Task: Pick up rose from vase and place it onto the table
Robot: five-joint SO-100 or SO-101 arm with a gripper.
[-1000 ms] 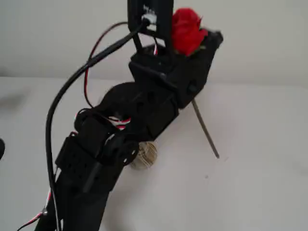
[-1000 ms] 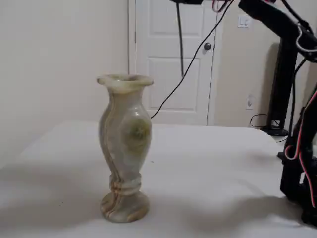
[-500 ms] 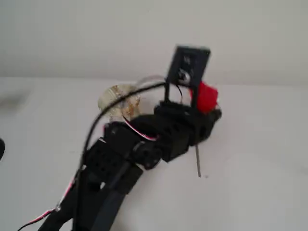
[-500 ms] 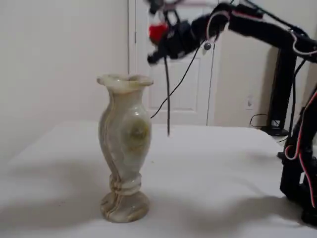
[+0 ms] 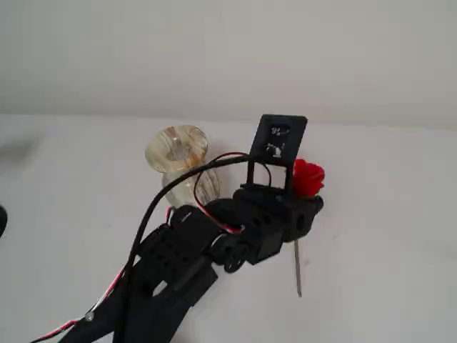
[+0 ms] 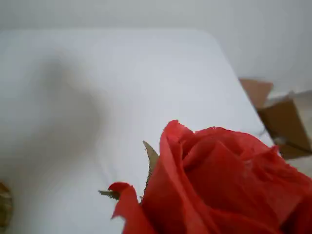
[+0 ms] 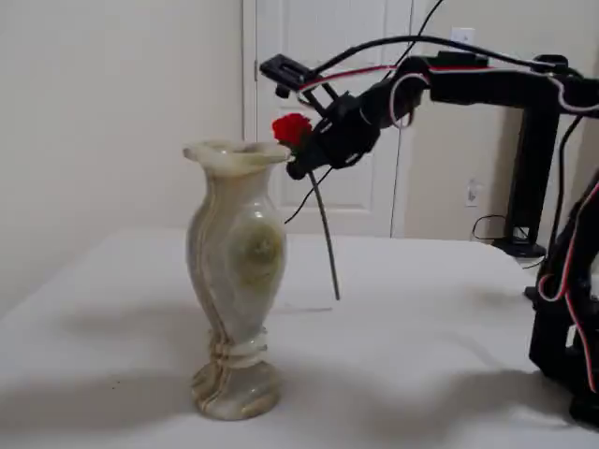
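The red rose (image 7: 292,127) hangs in the air to the right of the vase (image 7: 235,281), fully out of it, with its thin stem (image 7: 325,234) pointing down above the white table (image 7: 421,318). My gripper (image 7: 304,161) is shut on the rose's stem just under the bloom. From above, in a fixed view, the bloom (image 5: 308,178) sits at the gripper's (image 5: 308,207) tip, the stem (image 5: 297,268) below it and the vase's flared rim (image 5: 176,148) to the left. The bloom (image 6: 219,185) fills the lower right of the wrist view.
The arm's base and post (image 7: 562,309) stand at the table's right side in a fixed view. Cables (image 5: 171,193) loop over the arm beside the vase. Brown cardboard boxes (image 6: 282,122) lie beyond the table's edge in the wrist view.
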